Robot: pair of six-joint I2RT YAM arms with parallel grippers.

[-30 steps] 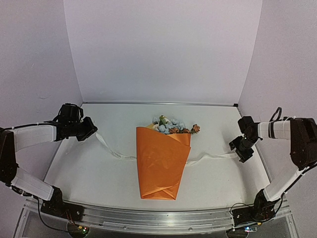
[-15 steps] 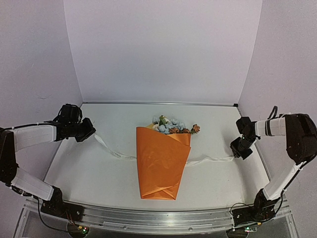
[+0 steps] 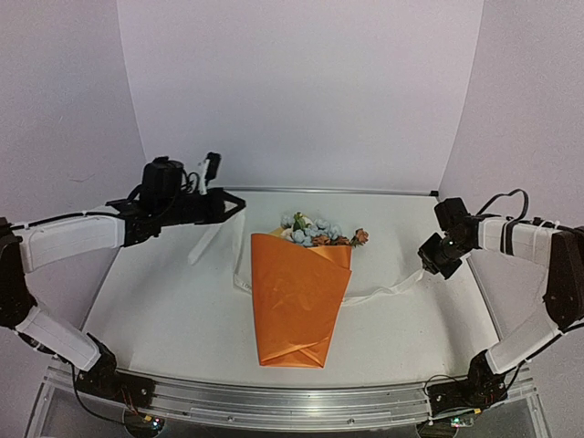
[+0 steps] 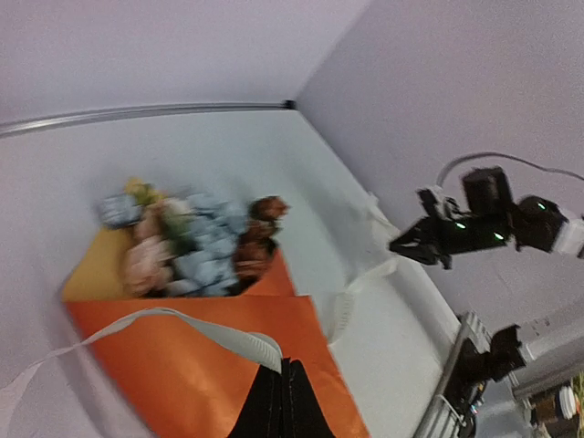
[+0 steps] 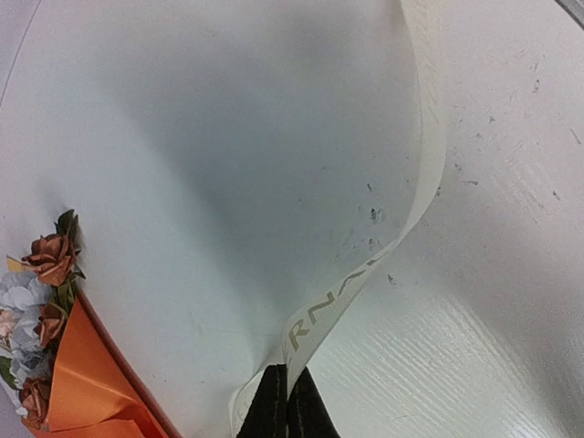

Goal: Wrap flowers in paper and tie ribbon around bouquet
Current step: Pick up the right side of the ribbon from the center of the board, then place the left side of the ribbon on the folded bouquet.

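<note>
The bouquet lies mid-table, an orange paper (image 3: 299, 301) cone with the blue, cream and orange-pink flowers (image 3: 315, 231) poking out at its far end. The cream ribbon (image 3: 383, 292) passes under the cone and comes out on both sides. My left gripper (image 3: 237, 200) hovers above the table just left of the flowers, shut on the ribbon's left part, which hangs down in a loop (image 3: 205, 242). In the left wrist view the gripper (image 4: 285, 367) pinches the ribbon (image 4: 182, 325) over the paper (image 4: 173, 383). My right gripper (image 3: 429, 259) (image 5: 287, 372) is shut on the lettered ribbon (image 5: 365, 274) at the right.
White walls enclose the table on three sides, with the back edge (image 3: 292, 190) just beyond the flowers. A metal rail (image 3: 274, 401) carrying both arm bases runs along the near edge. The right arm (image 4: 474, 224) shows in the left wrist view.
My left gripper has risen and swung right toward the flowers, lifting the ribbon's left part off the table. My right gripper has shut on the ribbon's right end and shifted slightly.
</note>
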